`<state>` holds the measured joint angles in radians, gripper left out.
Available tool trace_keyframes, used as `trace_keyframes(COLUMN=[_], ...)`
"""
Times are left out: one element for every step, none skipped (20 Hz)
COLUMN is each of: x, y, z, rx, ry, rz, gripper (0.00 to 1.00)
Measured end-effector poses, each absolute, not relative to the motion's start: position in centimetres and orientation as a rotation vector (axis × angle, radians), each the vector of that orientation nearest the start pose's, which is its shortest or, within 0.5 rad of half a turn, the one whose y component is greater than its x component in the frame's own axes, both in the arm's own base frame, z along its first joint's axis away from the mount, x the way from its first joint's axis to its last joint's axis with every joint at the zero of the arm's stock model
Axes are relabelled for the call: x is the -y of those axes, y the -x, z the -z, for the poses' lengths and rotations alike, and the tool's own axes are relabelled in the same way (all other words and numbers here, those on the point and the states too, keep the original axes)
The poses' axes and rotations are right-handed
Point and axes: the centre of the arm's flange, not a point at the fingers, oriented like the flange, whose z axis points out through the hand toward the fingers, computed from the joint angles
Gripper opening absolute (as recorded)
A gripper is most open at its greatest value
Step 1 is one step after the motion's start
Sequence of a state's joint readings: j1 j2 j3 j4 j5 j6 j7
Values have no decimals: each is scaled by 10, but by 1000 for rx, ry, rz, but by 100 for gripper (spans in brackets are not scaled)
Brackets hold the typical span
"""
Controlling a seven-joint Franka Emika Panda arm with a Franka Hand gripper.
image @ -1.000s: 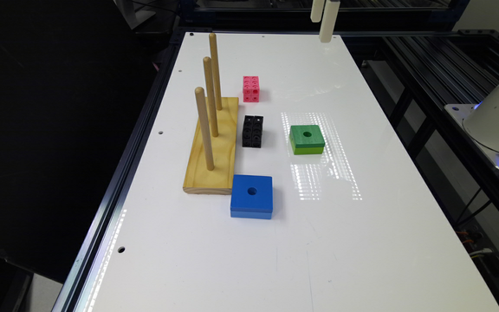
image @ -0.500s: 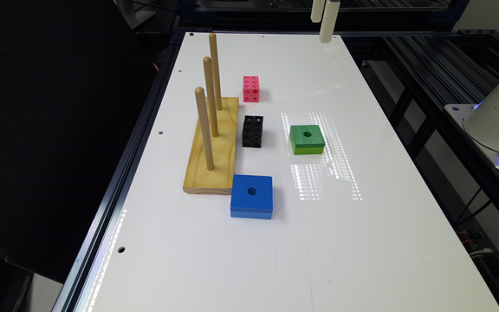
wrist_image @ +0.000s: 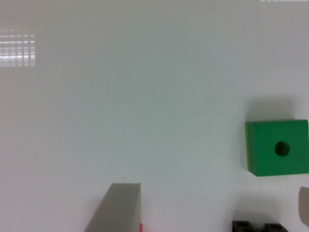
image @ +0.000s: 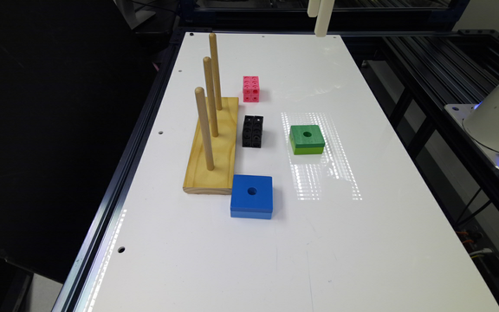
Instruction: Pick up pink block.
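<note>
The pink block (image: 251, 89) is a small cube with round holes, resting on the white table (image: 362, 242) beside the far end of the wooden peg base. In the wrist view a thin sliver of the pink block (wrist_image: 141, 227) shows at the picture's edge, next to one grey finger (wrist_image: 118, 208). My gripper (image: 319, 17) hangs high above the table's far edge, well away from the block and toward the exterior view's right. It is open, its fingers wide apart with nothing held between them.
A black cube (image: 252, 131) of the same size sits just nearer than the pink one. A wooden base (image: 215, 151) with three upright pegs stands to their left. A green block (image: 306, 139) and a blue block (image: 251, 196) lie on the table.
</note>
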<state>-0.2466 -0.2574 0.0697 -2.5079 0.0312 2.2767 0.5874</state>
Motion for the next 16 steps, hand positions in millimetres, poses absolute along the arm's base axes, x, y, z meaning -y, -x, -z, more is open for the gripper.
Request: trace_keyframes(x=[78, 79, 80, 81, 83, 84, 85, 86, 87, 88, 89, 89, 90, 91, 92, 94], y=[-436, -439, -442, -445, -449, -452, -455, -458, -459, -462, -464, -465, -467, -470, -473, -475], z=[-378, -378, -378, -377, -376, -375, -374, -373, -373, -373, -372, -372, -372, -373, -374, -374], rx=[-1200, -1201, -1202, -1204, -1205, -1207, -1207, -1209, -1210, -1212, -1213, -1213, -1214, -1214, -1216, -1217], ry=[2890, 2889, 2887, 2886, 2885, 2884, 2883, 2882, 2881, 2880, 2880, 2879, 2878, 2877, 2876, 2875], rz=[40, 42, 42, 41, 38, 35, 33, 31, 30, 29, 29, 29, 31, 34, 37, 38], gripper=[100, 100, 100, 100, 100, 100, 100, 100, 100, 100, 100, 100, 100, 100, 100, 100])
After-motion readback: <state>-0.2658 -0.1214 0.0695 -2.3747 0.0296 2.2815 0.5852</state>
